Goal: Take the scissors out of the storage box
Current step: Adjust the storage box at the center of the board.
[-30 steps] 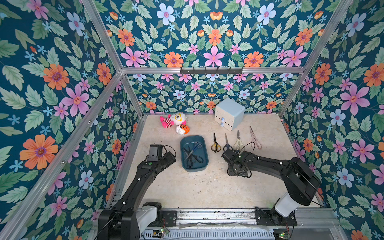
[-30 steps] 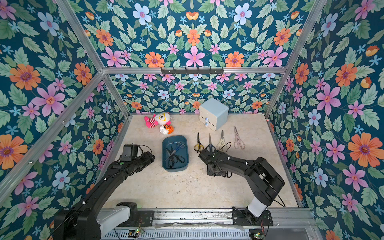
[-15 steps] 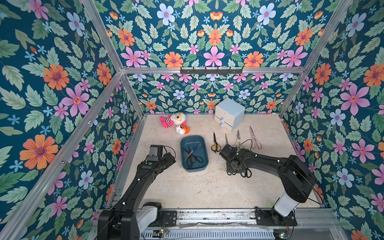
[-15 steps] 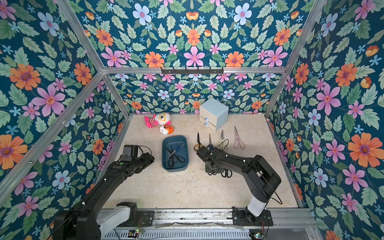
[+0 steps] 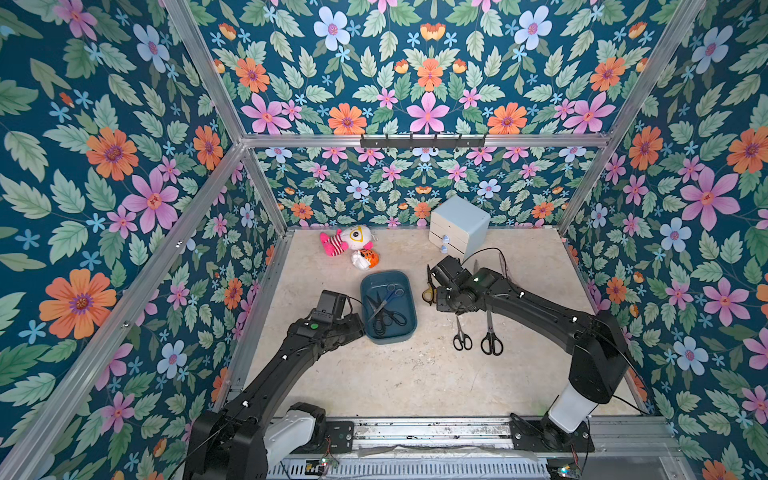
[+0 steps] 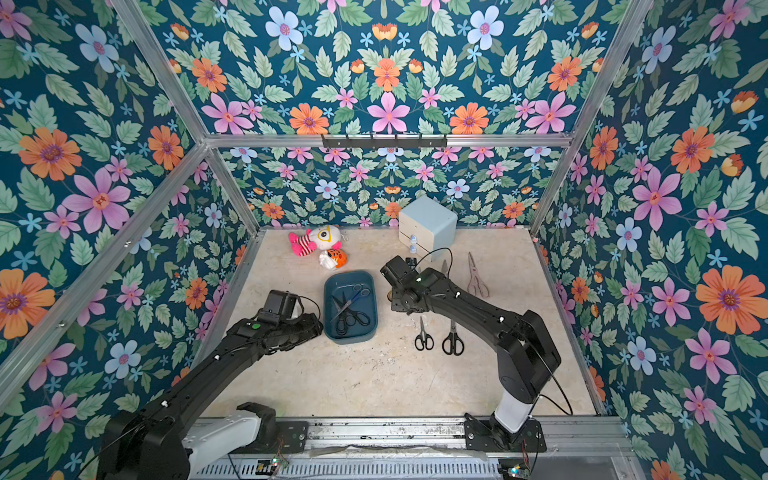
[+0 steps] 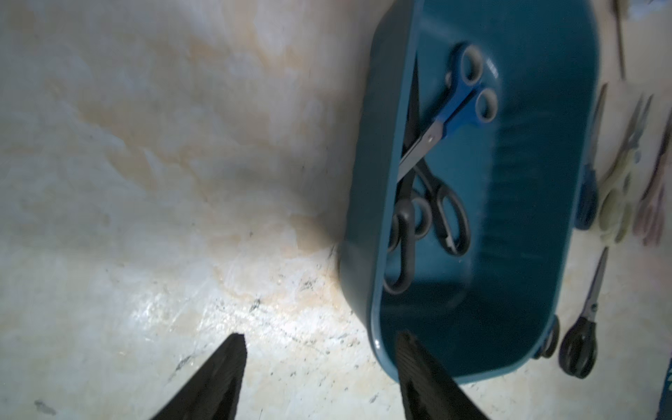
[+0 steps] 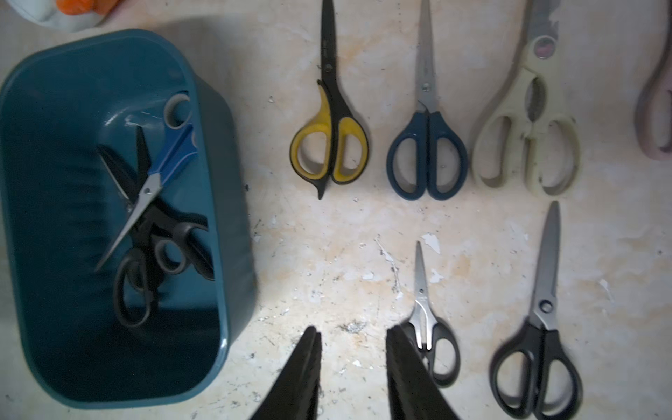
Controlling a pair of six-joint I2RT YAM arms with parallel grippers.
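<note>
The teal storage box [image 5: 411, 316] [image 6: 373, 316] lies mid-table. It holds a blue-handled pair of scissors [image 8: 174, 152] crossed over black-handled pairs [image 8: 174, 247]. Right of the box, more scissors lie on the table: yellow-black [image 8: 329, 145], dark blue [image 8: 427, 156], cream [image 8: 527, 145], pale pink [image 8: 654, 109], a small black pair [image 8: 432, 342] and a larger black pair [image 8: 538, 363]. My right gripper [image 8: 352, 332] is open and empty above bare table, between the box and the small black pair. My left gripper [image 7: 320, 338] is open and empty at the box's left near corner [image 7: 527, 182].
A pale blue drawer cube [image 5: 459, 226] stands at the back. Two plush toys [image 5: 351, 247] lie behind the box. Floral walls with aluminium posts close in both sides. The near half of the table [image 5: 415, 382] is bare marble.
My right gripper has gone from shut to open and moved away from the two black pairs toward the far side, leaving them on the table. The left arm has moved slightly toward the box.
</note>
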